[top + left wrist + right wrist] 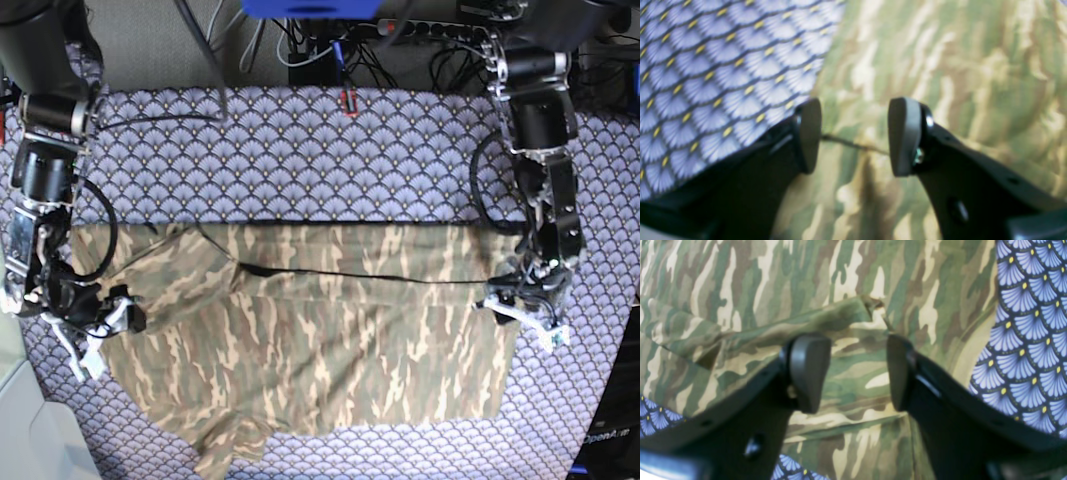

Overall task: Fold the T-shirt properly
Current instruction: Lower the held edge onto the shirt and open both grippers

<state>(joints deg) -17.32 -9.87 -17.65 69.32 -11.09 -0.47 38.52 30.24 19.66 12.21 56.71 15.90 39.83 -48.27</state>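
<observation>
Both end effectors, left (855, 136) and right (858, 371), gape apart over T-shirt (330, 340) edges

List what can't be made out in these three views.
- Base view: jaws of left gripper and right gripper too small to read.
- Left wrist view: T-shirt blurred; folds unreadable.
- Right wrist view: fingers hide the shirt below them.
- Purple cloth cut off by the frame edges.

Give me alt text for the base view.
A camouflage T-shirt lies partly folded on a purple scale-patterned cloth. The left gripper sits at its right edge and the right gripper at its left edge, both open.
</observation>
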